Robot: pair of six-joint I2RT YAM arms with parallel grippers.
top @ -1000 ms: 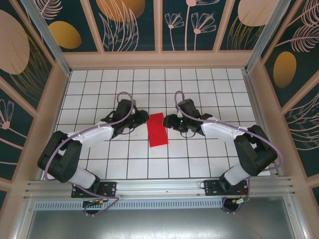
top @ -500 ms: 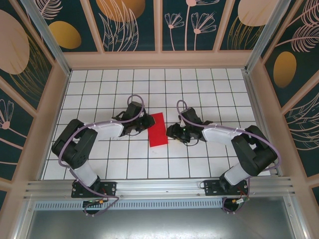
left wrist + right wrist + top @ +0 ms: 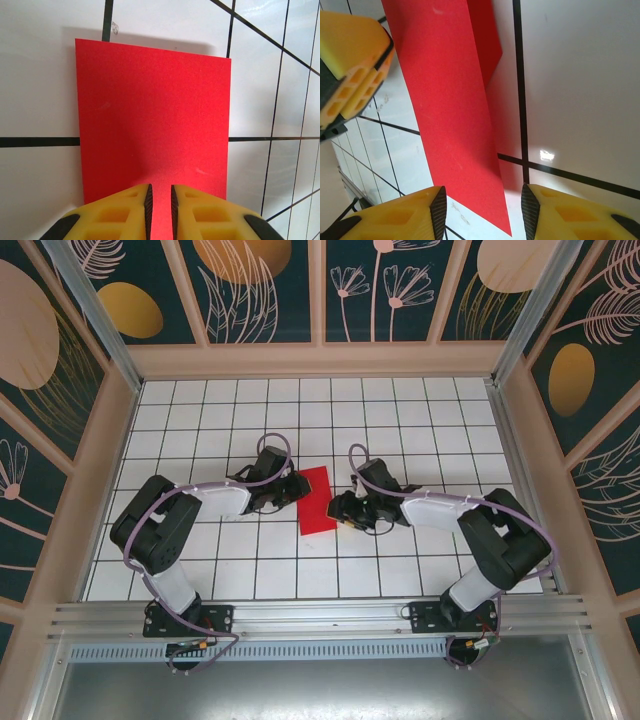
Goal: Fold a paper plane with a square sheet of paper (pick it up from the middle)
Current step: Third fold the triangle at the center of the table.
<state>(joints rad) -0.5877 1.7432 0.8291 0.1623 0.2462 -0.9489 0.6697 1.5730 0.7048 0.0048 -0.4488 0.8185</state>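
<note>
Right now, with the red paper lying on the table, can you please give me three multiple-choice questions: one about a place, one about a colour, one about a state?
1. Where does the square sheet of paper lie?
A) against the far wall
B) between the two grippers
C) beside the right arm's base

2. What colour are the gripper fingers?
A) blue
B) green
C) yellow

3. In what state is the paper?
A) folded to a narrow rectangle
B) crumpled to a ball
C) torn in two pieces

Answers:
1 B: the top view shows it on the table, the left gripper at its left edge and the right gripper at its right.
2 C: they are yellow in both wrist views.
3 A: its outline is a rectangle, and the right wrist view shows two layers.
</note>
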